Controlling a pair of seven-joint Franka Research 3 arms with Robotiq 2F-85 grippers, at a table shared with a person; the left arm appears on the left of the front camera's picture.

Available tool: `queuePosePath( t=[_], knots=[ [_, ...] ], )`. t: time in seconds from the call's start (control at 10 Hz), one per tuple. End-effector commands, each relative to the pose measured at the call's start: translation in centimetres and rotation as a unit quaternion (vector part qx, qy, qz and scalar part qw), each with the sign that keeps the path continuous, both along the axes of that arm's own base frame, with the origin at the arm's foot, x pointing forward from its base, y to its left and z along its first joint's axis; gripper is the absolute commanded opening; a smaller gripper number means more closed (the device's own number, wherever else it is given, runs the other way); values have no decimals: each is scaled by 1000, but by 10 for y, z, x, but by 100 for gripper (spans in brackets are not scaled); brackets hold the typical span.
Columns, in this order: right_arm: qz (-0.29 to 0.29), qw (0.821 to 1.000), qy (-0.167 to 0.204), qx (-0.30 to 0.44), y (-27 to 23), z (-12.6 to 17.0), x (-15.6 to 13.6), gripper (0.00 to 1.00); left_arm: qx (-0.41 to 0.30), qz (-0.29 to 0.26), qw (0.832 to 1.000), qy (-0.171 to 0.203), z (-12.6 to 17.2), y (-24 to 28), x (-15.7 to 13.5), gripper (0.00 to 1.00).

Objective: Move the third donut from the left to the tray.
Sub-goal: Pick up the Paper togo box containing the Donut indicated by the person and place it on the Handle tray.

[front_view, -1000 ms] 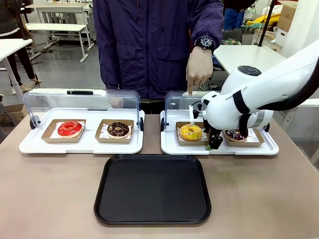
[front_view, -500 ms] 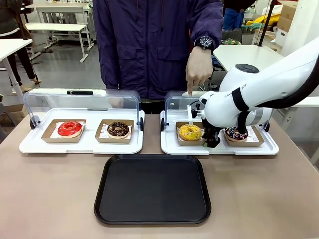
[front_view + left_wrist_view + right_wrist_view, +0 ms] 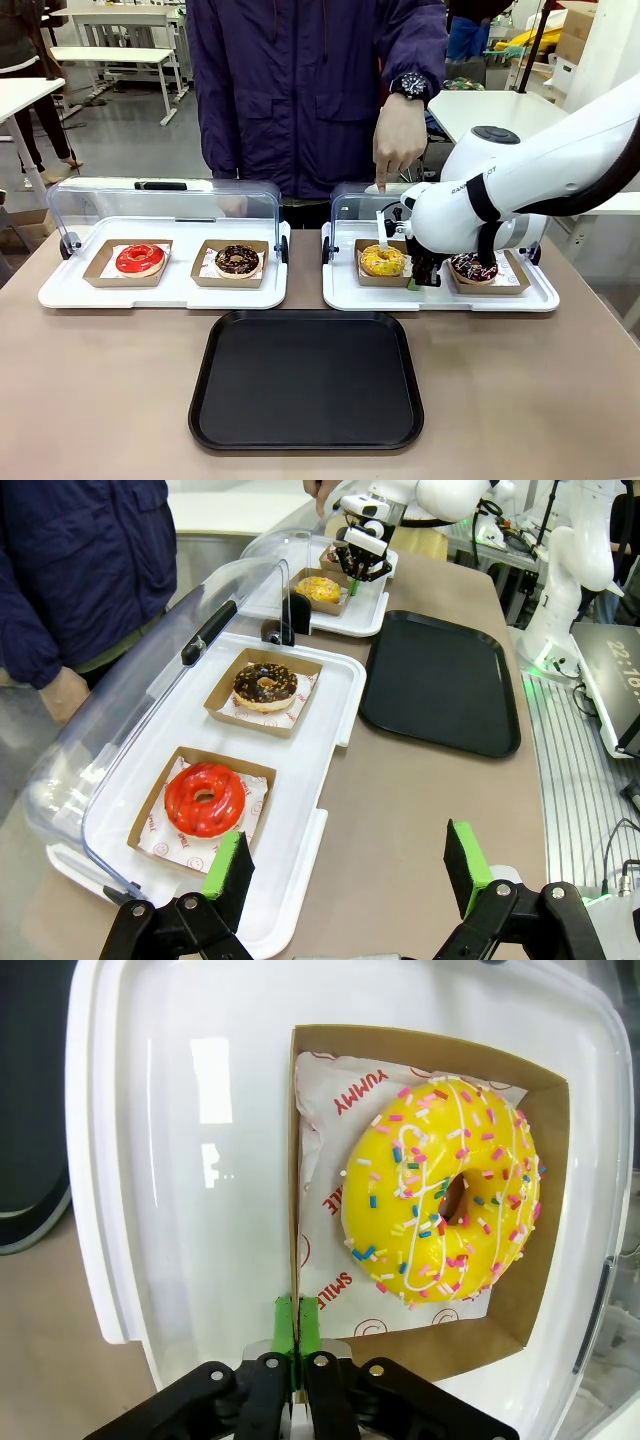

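Two green pads (image 3: 285,1312) of my right gripper (image 3: 297,1322) are pressed together on a wall of the cardboard tray (image 3: 420,1048). They pinch card rather than icing, I judge so the yellow donut (image 3: 400,1210) rides unmarked; it lies in that cardboard tray just beyond the black tray's (image 3: 305,380) far right corner. My right wrist view shows this pinch, which is partly visible from the front, while my left wrist view shows my left gripper (image 3: 348,852) spread wide, well left of the black tray.
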State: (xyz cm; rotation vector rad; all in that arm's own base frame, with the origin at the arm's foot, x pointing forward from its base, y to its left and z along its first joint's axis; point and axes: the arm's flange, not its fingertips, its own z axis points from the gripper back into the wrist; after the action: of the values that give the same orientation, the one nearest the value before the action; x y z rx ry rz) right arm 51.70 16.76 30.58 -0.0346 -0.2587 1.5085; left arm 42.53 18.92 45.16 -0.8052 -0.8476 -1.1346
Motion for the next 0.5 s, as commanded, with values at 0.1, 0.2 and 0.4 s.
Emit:
queuePosePath(
  t=[0.1, 0.2, 0.4],
  knots=[
    [-15, 1000, -7, -4, -4, 0, 3, 0, 2, 0, 1000, 1, 2, -1, -2, 100],
    [0, 1000, 0, 0, -1, 0, 0, 0, 2, 0, 1000, 1, 2, -1, -2, 100],
    [0, 1000, 0, 0, -1, 0, 0, 0, 2, 0, 1000, 1, 2, -1, -2, 100]
  ],
)
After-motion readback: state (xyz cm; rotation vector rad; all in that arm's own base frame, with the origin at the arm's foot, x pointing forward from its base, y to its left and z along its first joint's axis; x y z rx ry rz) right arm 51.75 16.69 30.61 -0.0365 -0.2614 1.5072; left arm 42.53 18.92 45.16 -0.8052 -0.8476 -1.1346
